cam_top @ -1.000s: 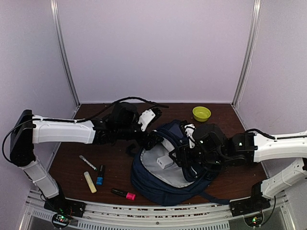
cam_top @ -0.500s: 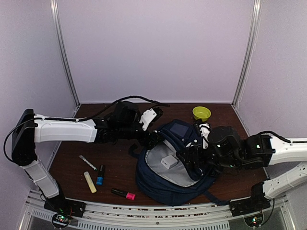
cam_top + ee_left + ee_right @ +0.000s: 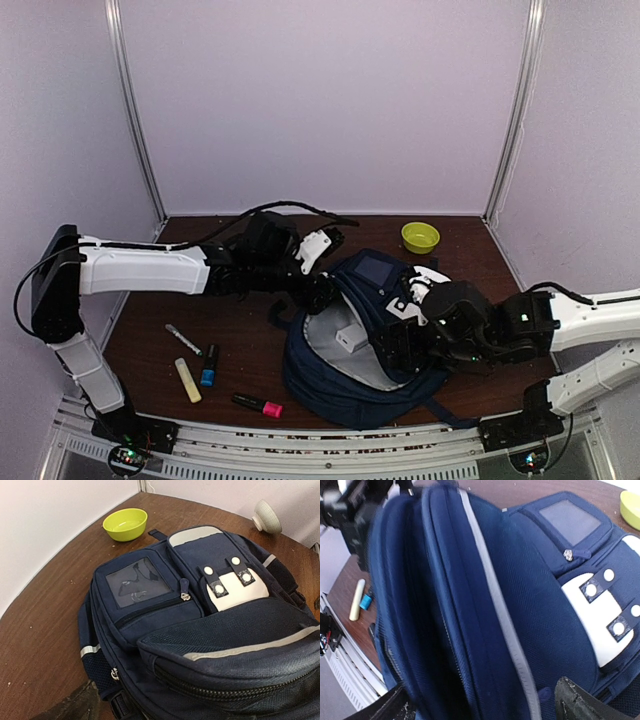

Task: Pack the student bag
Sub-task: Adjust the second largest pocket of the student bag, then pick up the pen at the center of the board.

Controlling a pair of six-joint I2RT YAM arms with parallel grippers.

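The backpack (image 3: 330, 388) lies on the desk (image 3: 140, 335), directly under the left jaws, with its mouth open. The right jaws stand wide apart with the front flap between them, not pinched. I cannot tell whether the left jaws hold the rim. If nothing holds it, the flap may fall shut, or a push may slide the bag onto the pink marker (image 3: 258, 405).

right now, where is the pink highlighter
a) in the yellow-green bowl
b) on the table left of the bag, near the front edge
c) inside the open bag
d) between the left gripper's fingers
B: in the top view the pink highlighter lies flat on the table, just left of the student bag and near the front edge.
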